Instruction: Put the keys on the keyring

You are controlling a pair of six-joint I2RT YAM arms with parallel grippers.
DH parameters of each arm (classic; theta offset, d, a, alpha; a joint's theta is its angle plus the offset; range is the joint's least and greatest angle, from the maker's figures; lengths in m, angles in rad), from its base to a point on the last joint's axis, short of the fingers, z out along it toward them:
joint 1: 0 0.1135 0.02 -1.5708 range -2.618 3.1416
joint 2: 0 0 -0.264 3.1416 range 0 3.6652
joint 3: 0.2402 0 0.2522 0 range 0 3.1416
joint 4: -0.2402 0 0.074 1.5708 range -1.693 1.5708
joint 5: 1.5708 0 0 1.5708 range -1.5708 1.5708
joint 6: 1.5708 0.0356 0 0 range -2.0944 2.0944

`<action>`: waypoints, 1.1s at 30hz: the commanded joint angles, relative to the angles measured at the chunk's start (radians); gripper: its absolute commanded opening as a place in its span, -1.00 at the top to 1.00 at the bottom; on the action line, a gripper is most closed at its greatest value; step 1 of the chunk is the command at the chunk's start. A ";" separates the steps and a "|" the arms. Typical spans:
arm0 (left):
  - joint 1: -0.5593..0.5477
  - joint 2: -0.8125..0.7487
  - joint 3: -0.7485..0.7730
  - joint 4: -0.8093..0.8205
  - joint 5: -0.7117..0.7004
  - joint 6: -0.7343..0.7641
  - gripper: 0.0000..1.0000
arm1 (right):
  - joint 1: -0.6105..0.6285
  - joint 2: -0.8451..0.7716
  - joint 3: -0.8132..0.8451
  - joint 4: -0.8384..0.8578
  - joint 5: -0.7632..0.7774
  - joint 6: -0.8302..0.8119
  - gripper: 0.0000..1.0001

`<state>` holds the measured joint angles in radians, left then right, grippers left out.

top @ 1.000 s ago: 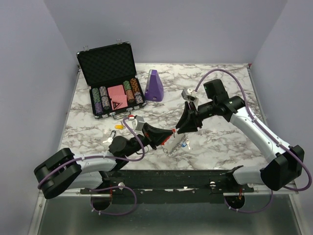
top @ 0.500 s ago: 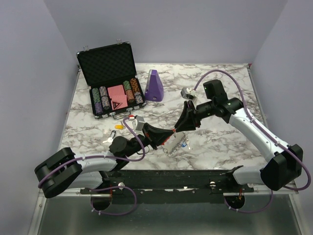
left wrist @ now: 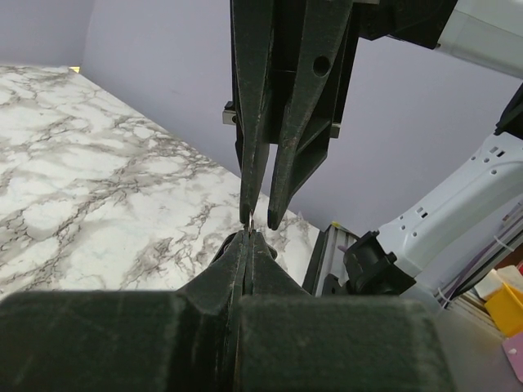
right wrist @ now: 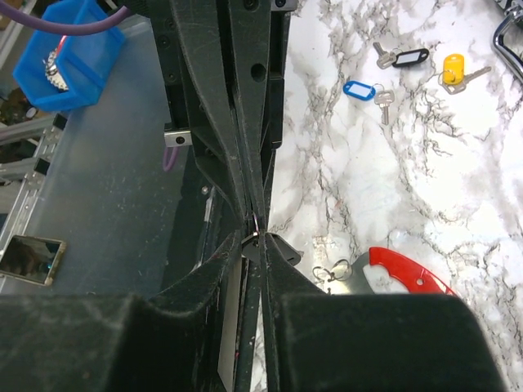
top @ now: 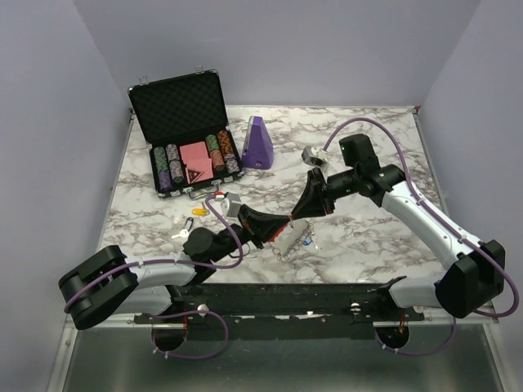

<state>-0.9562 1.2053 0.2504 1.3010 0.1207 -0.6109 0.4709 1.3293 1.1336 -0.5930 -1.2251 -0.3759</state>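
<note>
Look at the left jaws point(left wrist: 249, 236), pressed tight shut, tip to tip with the right jaws point(left wrist: 259, 219), a tiny bit apart, the small keyring held up at the left tips above the bench point(top: 368, 241), loose keys point(right wrist: 358, 90) well off, nearer the left arm point(top: 163, 265).

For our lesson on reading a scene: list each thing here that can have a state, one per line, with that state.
chip case: open, lid up.
left gripper: shut.
right gripper: jaws a narrow gap apart, tips at the left gripper's tips.
keyring: held at the left gripper's tips; open or closed cannot be told.
three tagged keys: loose on the table, apart from the keyring.
purple wedge: upright.
</note>
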 commanded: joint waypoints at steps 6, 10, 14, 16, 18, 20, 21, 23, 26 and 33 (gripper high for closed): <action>-0.010 0.014 0.013 0.265 -0.035 -0.012 1.00 | 0.002 -0.001 -0.026 0.039 -0.037 0.031 0.60; -0.012 0.014 0.016 0.264 -0.035 -0.012 1.00 | 0.002 -0.001 -0.024 0.039 -0.043 0.032 0.67; -0.013 0.017 0.018 0.267 -0.038 -0.010 1.00 | 0.002 -0.001 -0.028 0.039 -0.047 0.032 0.74; -0.015 0.017 0.018 0.267 -0.038 -0.010 1.00 | 0.000 -0.001 -0.028 0.041 -0.048 0.034 0.80; -0.016 0.017 0.020 0.267 -0.036 -0.010 1.00 | 0.000 0.001 -0.026 0.039 -0.053 0.032 0.93; -0.015 0.017 0.020 0.264 -0.036 -0.009 1.00 | 0.002 0.001 -0.023 0.033 -0.054 0.029 0.99; -0.016 0.017 0.020 0.262 -0.035 -0.007 1.00 | 0.002 0.001 -0.018 0.027 -0.051 0.029 0.99; -0.016 0.016 0.018 0.244 -0.035 -0.007 1.00 | 0.002 0.001 -0.008 0.010 -0.039 0.020 0.99; -0.015 -0.018 0.009 0.186 -0.029 -0.001 0.50 | 0.002 0.004 0.023 -0.065 0.005 -0.047 0.99; 0.002 -0.381 0.009 -0.451 -0.029 0.123 -0.69 | 0.008 0.039 0.136 -0.335 0.195 -0.309 0.99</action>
<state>-0.9634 1.0615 0.2367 1.2438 0.1020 -0.5903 0.4713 1.3361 1.1912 -0.7322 -1.1584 -0.5022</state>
